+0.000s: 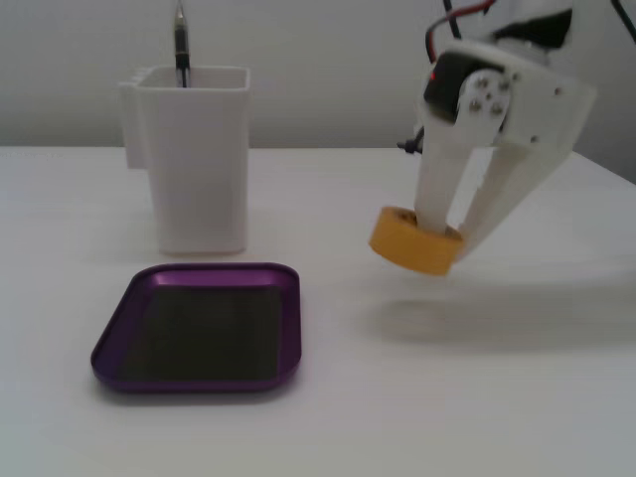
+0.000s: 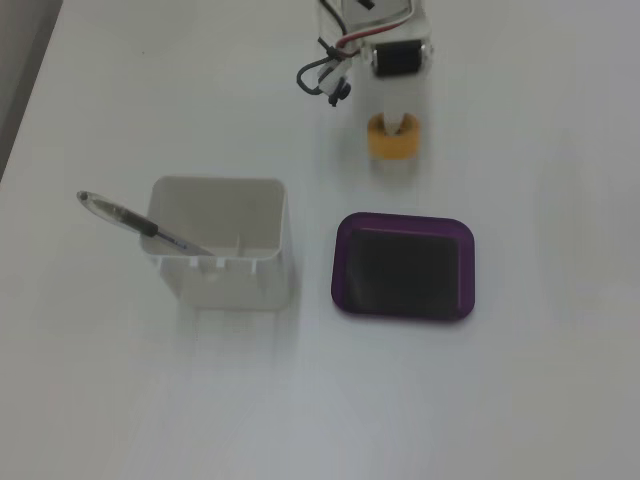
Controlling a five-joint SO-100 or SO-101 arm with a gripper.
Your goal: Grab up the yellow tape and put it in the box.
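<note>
Nearest you in a fixed view lies one purple box [image 1: 199, 328], empty, on the white table [image 1: 477, 397]. Behind it stands one white container [image 1: 194, 159] holding one pen [image 1: 181, 45]. Your gripper [image 1: 449, 237] grasps the single yellow tape [image 1: 412, 241], lifted off the table. No legible writing

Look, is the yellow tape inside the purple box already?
No, the yellow tape is held off the table in the gripper, to the right of the empty purple box in a fixed view.
</note>
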